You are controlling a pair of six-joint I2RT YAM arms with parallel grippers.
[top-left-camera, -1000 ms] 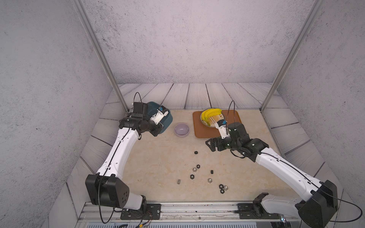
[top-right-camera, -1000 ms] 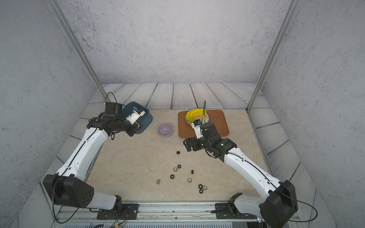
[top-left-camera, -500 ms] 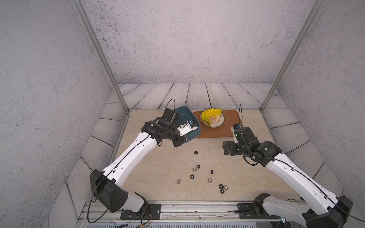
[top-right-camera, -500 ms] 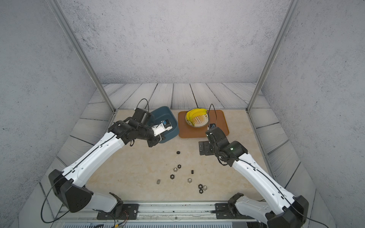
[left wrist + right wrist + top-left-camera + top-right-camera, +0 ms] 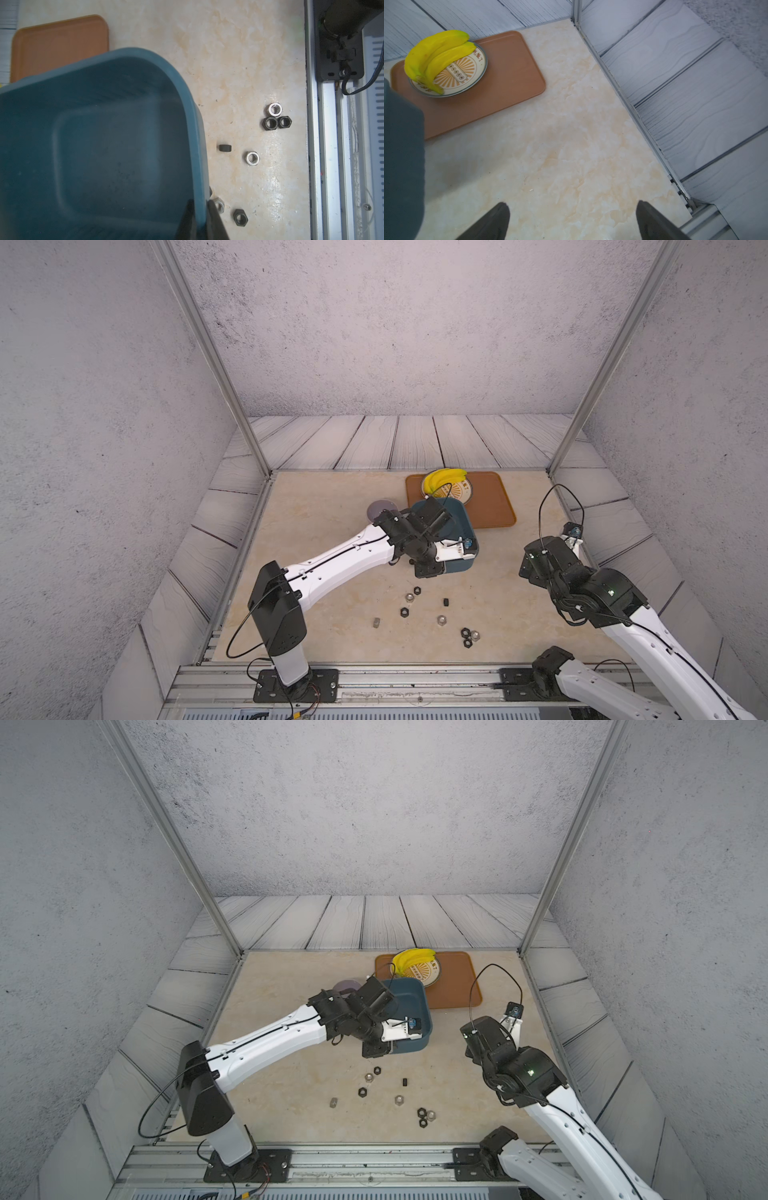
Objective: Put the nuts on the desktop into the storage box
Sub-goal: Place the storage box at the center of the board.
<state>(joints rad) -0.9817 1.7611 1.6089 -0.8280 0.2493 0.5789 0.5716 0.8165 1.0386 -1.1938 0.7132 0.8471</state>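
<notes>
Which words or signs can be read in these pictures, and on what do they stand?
"饭了", after a character half hidden by the bananas: on the plate rim.
More orange characters at the plate's other edge: too blurred to read.
Small characters on a strip in the plate's middle: too blurred to read.

nuts (image 5: 252, 158): metal, some shiny silver, some dull black | storage box (image 5: 104, 145): smooth plastic, dull | desktop (image 5: 239, 62): smooth, shiny, stone look | tray (image 5: 508, 83): smooth, dull | plate (image 5: 485, 62): glossy | planks (image 5: 695, 104): wood look with grain lines | walls (image 5: 395, 323): rough and speckled
</notes>
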